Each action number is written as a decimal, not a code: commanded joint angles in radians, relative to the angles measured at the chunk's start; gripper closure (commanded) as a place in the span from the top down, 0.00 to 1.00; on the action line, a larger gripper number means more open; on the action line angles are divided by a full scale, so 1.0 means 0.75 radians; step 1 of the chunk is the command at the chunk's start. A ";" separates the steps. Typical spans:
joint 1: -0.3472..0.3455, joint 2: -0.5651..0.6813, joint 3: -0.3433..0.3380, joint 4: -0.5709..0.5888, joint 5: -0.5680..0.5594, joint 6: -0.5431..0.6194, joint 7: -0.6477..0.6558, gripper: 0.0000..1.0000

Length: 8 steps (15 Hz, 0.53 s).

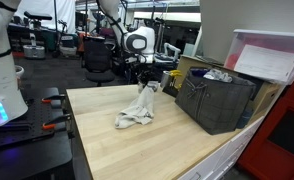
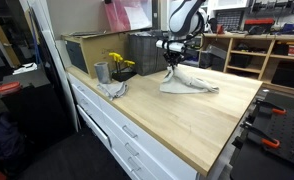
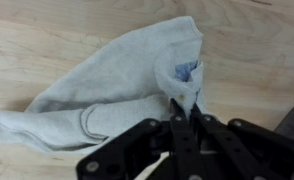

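The cloth point(image 1: 134, 110) lies crumpled on the table point(image 1: 107, 150), one raised fold pinched by the gripper point(image 1: 147, 86), whose jaws have closed tightly on it; I judge a slow, straight lift best, clear of the basket point(image 1: 215, 100).

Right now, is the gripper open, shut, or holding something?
Gripper: closed, pinching a raised fold of the grey cloth on the wooden table.

Bin point(image 1: 217, 100) near tool point(image 1: 144, 88) — tabletop point(image 1: 137, 150) elsewhere only partly open.
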 commanded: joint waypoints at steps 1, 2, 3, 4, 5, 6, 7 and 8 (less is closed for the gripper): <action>-0.018 0.034 -0.019 0.133 0.016 -0.070 0.033 0.02; -0.026 0.044 -0.012 0.160 0.017 -0.113 0.016 0.02; -0.027 0.055 -0.009 0.175 0.008 -0.166 0.004 0.34; -0.031 0.066 0.001 0.184 0.012 -0.230 -0.001 0.35; -0.025 0.076 0.006 0.178 0.004 -0.277 -0.001 0.42; -0.018 0.079 0.018 0.143 0.001 -0.315 -0.006 0.48; -0.016 0.080 0.036 0.111 0.008 -0.341 -0.018 0.55; -0.011 0.075 0.056 0.054 0.017 -0.348 -0.028 0.64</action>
